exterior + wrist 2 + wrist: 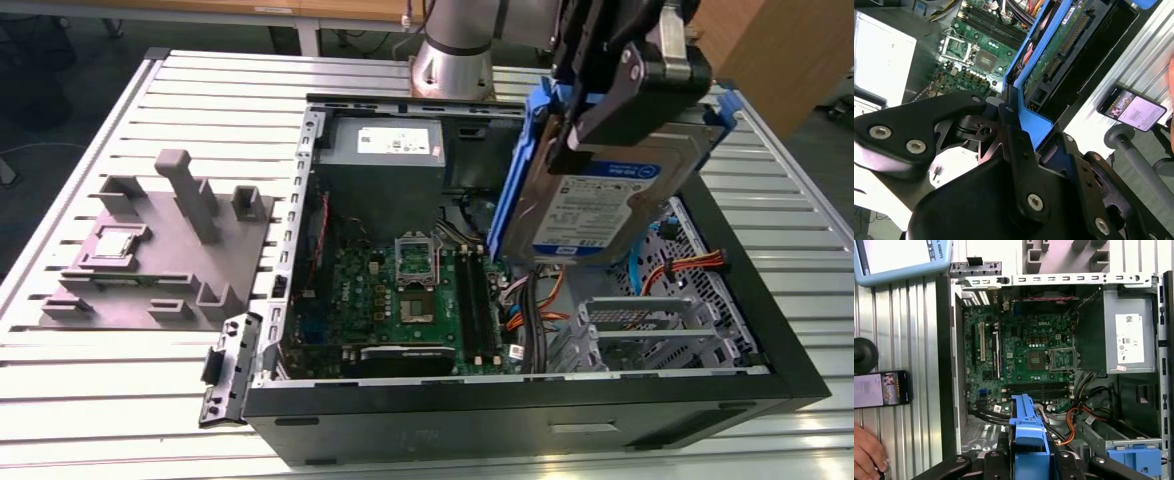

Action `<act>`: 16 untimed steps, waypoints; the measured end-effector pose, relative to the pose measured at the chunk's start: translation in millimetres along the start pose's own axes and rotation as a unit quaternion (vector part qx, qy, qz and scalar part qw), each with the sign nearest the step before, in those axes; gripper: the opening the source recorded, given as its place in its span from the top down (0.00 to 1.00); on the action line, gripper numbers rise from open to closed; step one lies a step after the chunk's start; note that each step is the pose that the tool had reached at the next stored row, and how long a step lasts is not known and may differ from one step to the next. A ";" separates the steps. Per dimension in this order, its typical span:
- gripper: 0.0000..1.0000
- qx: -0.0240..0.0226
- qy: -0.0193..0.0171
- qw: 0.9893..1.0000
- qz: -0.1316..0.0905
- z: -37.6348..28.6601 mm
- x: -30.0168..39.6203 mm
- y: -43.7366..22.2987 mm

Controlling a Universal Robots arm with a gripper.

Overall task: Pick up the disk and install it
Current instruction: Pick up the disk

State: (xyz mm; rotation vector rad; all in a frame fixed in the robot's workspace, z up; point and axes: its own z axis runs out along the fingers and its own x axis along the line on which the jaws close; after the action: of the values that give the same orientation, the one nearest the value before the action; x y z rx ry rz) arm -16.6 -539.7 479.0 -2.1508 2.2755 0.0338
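Note:
The disk (pixel 594 205) is a silver-grey drive with a white-and-blue label in a blue plastic bracket. It hangs tilted above the exterior view's right side of the open computer case (pixel 507 420), over the drive bay area. My gripper (pixel 601 120) is shut on its upper end. In the second wrist view the black fingers (pixel 1009 125) clamp the blue bracket (pixel 1031 120), with the case's green motherboard beyond. In the first wrist view the bracket's edge (pixel 1026 430) sticks out from the gripper (pixel 1029 460) over the motherboard.
Inside the case lie a green motherboard (pixel 400 300), a grey power-supply box (pixel 387 145), orange cables and a metal drive cage (pixel 641 320). A grey fixture (pixel 160 250) stands on the slatted table. A phone (pixel 881 389), a person's hand (pixel 866 455) and a tablet (pixel 899 260) lie beside the case.

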 end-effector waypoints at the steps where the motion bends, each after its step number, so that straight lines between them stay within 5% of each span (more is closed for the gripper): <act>1: 0.64 0.000 0.000 1.000 0.000 0.6 1.2 -1.2; 16: 0.64 0.000 0.000 1.000 0.000 8.4 5.8 -31.6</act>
State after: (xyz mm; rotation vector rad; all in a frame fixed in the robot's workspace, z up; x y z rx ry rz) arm 14.5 -547.1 470.2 -2.1506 2.2755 0.0340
